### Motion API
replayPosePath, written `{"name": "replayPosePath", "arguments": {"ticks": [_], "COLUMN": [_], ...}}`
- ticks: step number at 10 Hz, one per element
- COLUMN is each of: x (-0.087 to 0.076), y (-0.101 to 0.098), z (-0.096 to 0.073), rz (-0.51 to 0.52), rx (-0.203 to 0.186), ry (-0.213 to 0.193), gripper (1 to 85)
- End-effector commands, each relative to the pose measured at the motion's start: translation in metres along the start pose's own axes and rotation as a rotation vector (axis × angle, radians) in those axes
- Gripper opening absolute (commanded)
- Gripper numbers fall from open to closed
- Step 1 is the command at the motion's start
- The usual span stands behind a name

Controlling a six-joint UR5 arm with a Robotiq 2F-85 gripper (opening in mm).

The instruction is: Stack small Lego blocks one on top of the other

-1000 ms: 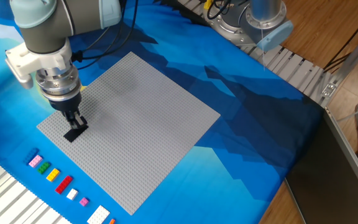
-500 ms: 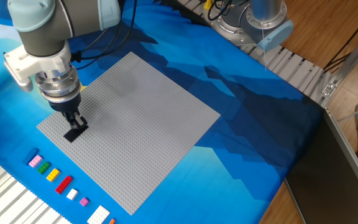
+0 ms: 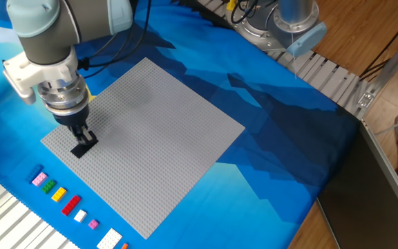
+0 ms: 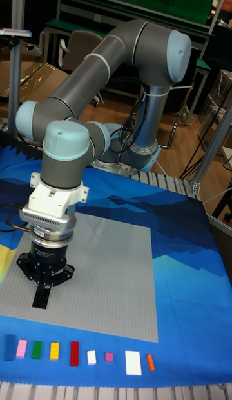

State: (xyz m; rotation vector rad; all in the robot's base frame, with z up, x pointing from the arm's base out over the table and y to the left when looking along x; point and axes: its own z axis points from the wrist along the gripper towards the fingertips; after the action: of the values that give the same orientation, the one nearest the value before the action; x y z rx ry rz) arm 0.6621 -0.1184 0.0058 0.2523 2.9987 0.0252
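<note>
Barely anything has shifted since the earlier frames: the gripper has stayed in place, and the black Lego block (image 3: 83, 147) lies where it did on the grey baseplate (image 3: 157, 131). The gripper (image 3: 83, 135) points straight down, its fingertips drawn close together right at the block's upper end; whether they actually clamp it cannot be told. Directly beneath the fingers the block sits near the baseplate's edge closest to the loose bricks. Beyond that edge, on the blue cloth (image 3: 268, 145), a row of small bricks runs past the gripper: blue, pink (image 3: 38, 178), green (image 3: 48, 186), yellow (image 3: 58, 194), red (image 3: 70, 204), white (image 3: 80, 216), a small purple one (image 3: 93, 224) and a larger white one (image 3: 110, 239).

Only the tall fixed view shows the whole arm (image 4: 96, 71) folded over from its base behind the gripper and the orange brick (image 4: 150, 362) whole. Only the fixed view shows the cloth stretching to the wooden floor.
</note>
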Motion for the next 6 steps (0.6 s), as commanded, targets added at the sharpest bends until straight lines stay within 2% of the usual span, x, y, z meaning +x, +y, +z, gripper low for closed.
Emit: {"name": "replayPosePath", "arguments": {"ticks": [1, 2, 4, 5, 6], "x": [-0.006, -0.006, 0.000, 0.000, -0.001], "y": [0.001, 0.001, 0.000, -0.001, -0.002], "z": [0.010, 0.008, -0.011, -0.014, -0.011], "rz": [0.002, -0.002, -0.006, -0.007, -0.003], "rx": [-0.009, -0.009, -0.020, -0.022, -0.026], "ry": [-0.019, -0.017, 0.010, 0.018, 0.019], "gripper": [1.0, 1.0, 1.0, 1.0, 1.0]}}
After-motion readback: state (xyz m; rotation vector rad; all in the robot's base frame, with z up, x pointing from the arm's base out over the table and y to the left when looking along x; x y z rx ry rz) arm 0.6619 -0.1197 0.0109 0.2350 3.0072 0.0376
